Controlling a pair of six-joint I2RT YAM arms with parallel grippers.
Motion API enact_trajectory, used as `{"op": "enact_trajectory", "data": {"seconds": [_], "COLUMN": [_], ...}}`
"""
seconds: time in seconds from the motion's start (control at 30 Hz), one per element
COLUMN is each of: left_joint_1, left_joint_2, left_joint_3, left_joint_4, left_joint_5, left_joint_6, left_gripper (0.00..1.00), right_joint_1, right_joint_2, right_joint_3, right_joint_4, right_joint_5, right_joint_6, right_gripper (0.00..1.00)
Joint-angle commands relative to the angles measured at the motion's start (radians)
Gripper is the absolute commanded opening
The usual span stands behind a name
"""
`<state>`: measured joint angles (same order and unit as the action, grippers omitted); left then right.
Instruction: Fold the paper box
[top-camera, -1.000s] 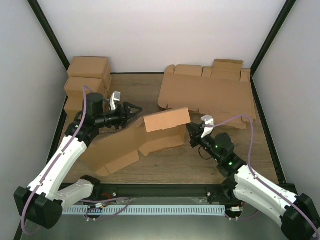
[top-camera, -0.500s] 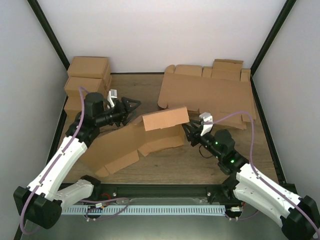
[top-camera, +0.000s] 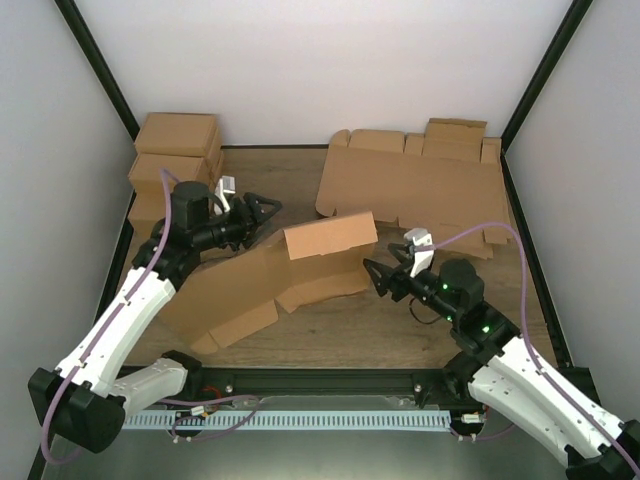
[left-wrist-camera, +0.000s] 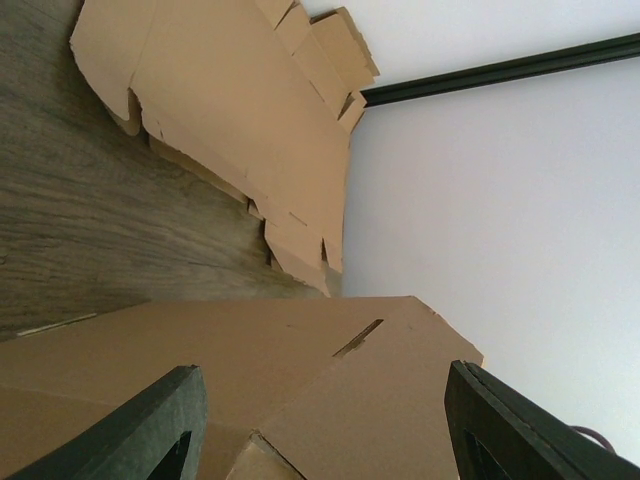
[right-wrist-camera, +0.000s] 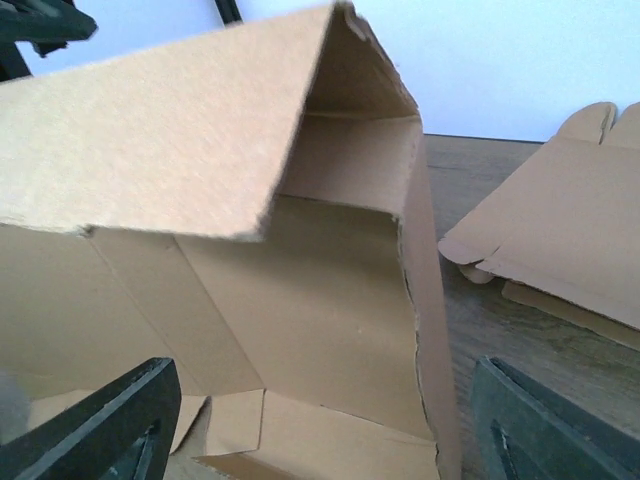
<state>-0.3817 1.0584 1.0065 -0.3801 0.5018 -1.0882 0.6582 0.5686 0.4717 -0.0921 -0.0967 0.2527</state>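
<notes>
The paper box (top-camera: 262, 287) lies mid-table as a partly folded brown blank, with one panel (top-camera: 331, 236) raised and leaning over the rest. My left gripper (top-camera: 262, 210) hovers open just behind the raised panel's left end. In the left wrist view its dark fingers (left-wrist-camera: 130, 430) stand wide apart, with the box's slotted panel (left-wrist-camera: 330, 385) between and beyond them. My right gripper (top-camera: 378, 274) is open, a short way right of the box and not touching it. The right wrist view looks into the box's hollow (right-wrist-camera: 320, 300) under the raised panel, with both fingertips (right-wrist-camera: 110, 420) spread wide.
A sheaf of flat cardboard blanks (top-camera: 410, 190) lies at the back right, and its edge (right-wrist-camera: 560, 230) shows in the right wrist view. Finished folded boxes (top-camera: 176, 150) are stacked at the back left. Black frame posts and white walls close in the table.
My right gripper has opened and let go of the raised panel's right end. The left gripper has shifted slightly away from me. The panel stays up.
</notes>
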Motion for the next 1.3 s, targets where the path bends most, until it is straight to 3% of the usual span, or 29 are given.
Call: {"op": "enact_trajectory", "data": {"seconds": [0.0,0.23,0.5,0.63,1.0,1.27], "left_joint_1": [-0.004,-0.005,-0.005,-0.004,-0.004,-0.004], "left_joint_2": [0.002,0.003,-0.006,-0.011,-0.011,-0.01], "left_joint_3": [0.033,0.034,0.029,0.028,0.026,0.026], "left_joint_4": [-0.007,-0.008,-0.024,-0.03,-0.032,-0.031], "left_joint_5": [-0.006,0.002,-0.007,-0.012,-0.018,-0.023], "left_joint_6": [0.032,0.038,0.044,0.049,0.06,0.069], "left_gripper": [0.68,0.67,0.67,0.67,0.67,0.67], "right_joint_1": [0.008,0.008,0.006,0.007,-0.061,-0.072], "right_joint_2": [-0.036,-0.007,0.347,0.497,0.615,0.575], "right_joint_3": [0.104,0.28,0.78,0.921,0.88,0.764], "right_joint_4": [-0.138,-0.233,-0.586,-0.661,-0.638,-0.583], "right_joint_5": [-0.053,-0.025,0.064,0.052,-0.011,-0.085], "right_joint_6": [0.038,0.106,0.304,0.347,0.455,0.49], "right_gripper": [0.83,0.88,0.97,0.97,0.88,0.77]}}
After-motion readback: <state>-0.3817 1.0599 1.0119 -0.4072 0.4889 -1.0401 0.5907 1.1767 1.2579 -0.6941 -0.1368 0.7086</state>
